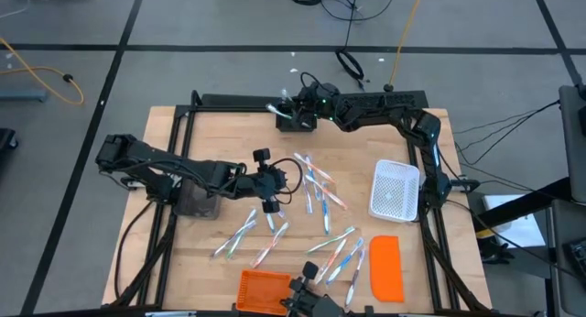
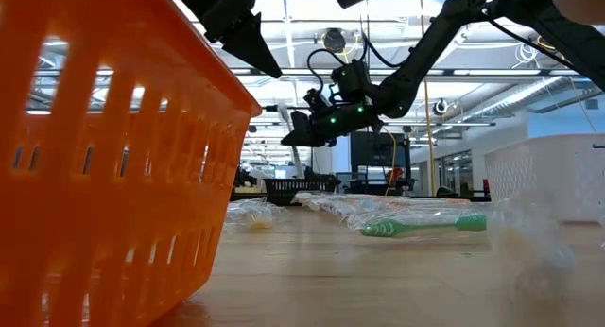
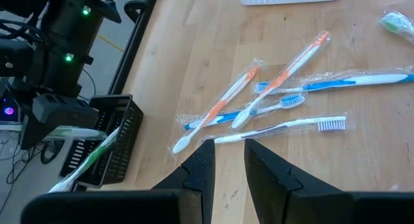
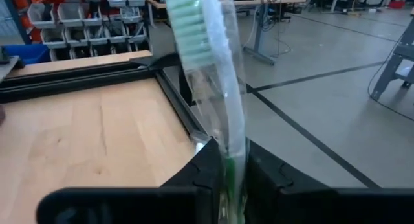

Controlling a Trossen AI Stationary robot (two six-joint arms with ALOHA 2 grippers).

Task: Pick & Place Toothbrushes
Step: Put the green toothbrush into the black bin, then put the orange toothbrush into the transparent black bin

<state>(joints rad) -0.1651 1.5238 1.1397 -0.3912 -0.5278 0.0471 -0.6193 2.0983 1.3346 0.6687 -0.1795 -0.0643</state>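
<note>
My right gripper is at the table's far edge, above the black basket, shut on a wrapped toothbrush with green parts. Several more wrapped toothbrushes lie flat on the wooden table's middle and near part, seen also in the left wrist view. My left gripper hovers over the table's middle. Its fingers stand a small gap apart with nothing between them, just short of the nearest toothbrushes. My right gripper pinches the wrapped toothbrush between its two fingers near one end. The fingers point about level and lie across it. The toothbrush's green ribbed part sticks up above the fingertips, clear of the table and over the black basket.
A white mesh basket stands at the right, with a flat orange lid nearer. An orange basket sits at the near edge and fills the left of the low view. A black frame borders the table.
</note>
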